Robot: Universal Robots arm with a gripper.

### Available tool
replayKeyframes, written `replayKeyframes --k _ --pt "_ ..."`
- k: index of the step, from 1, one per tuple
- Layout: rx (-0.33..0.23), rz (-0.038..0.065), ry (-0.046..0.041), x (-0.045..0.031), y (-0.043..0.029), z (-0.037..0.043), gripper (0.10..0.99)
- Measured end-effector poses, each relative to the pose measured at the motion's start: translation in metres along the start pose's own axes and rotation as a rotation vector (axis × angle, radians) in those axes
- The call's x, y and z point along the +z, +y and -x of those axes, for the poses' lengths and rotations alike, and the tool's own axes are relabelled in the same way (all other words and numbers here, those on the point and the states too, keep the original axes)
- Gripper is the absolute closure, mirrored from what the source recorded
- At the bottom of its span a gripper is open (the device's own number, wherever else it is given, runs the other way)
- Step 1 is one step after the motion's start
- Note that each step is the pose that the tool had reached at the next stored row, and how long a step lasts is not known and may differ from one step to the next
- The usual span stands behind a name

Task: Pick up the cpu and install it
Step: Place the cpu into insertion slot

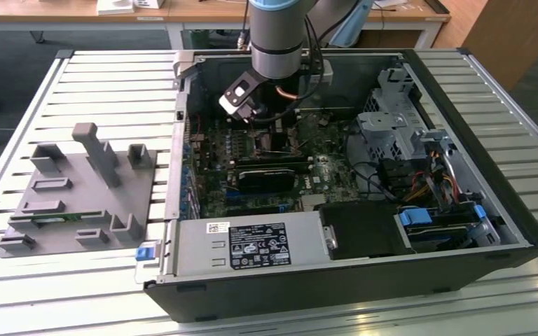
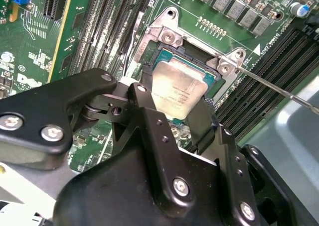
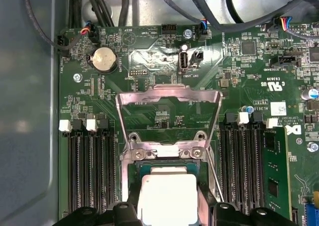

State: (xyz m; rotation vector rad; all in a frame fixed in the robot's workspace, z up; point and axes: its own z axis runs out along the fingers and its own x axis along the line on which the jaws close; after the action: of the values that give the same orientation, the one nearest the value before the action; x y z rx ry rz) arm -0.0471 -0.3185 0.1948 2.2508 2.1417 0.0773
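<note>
The cpu (image 2: 179,89), a thin square chip with a shiny silver top, sits over the motherboard socket (image 2: 164,52), level with its frame. In the first wrist view the cpu (image 3: 167,193) lies just below the raised metal load plate (image 3: 169,94). My gripper (image 2: 174,104) straddles the chip, with one black finger (image 2: 142,99) against one edge and the other finger (image 2: 207,119) against the opposite edge, shut on it. In the exterior view the gripper (image 1: 271,133) reaches down into the open computer case (image 1: 475,231), over the middle of the board.
The socket's thin lever (image 2: 271,85) sticks out to one side. Black memory slots (image 3: 89,171) flank the socket, and a green memory stick (image 3: 273,171) stands in one. Cables (image 3: 124,2) run along the board's edge. A grey fixture (image 1: 73,189) lies on the slatted table at the exterior view's left.
</note>
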Motion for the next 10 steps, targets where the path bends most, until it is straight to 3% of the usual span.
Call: replayKeyframes --k 8,9,10 --pt "0.004 0.0 -0.0001 0.0003 0.0002 -0.0001 0.545" --pt "0.003 0.0 -0.0002 0.0003 0.0002 -0.0001 0.486" --pt "0.003 0.0 -0.0004 0.0002 0.0002 -0.0001 0.486"
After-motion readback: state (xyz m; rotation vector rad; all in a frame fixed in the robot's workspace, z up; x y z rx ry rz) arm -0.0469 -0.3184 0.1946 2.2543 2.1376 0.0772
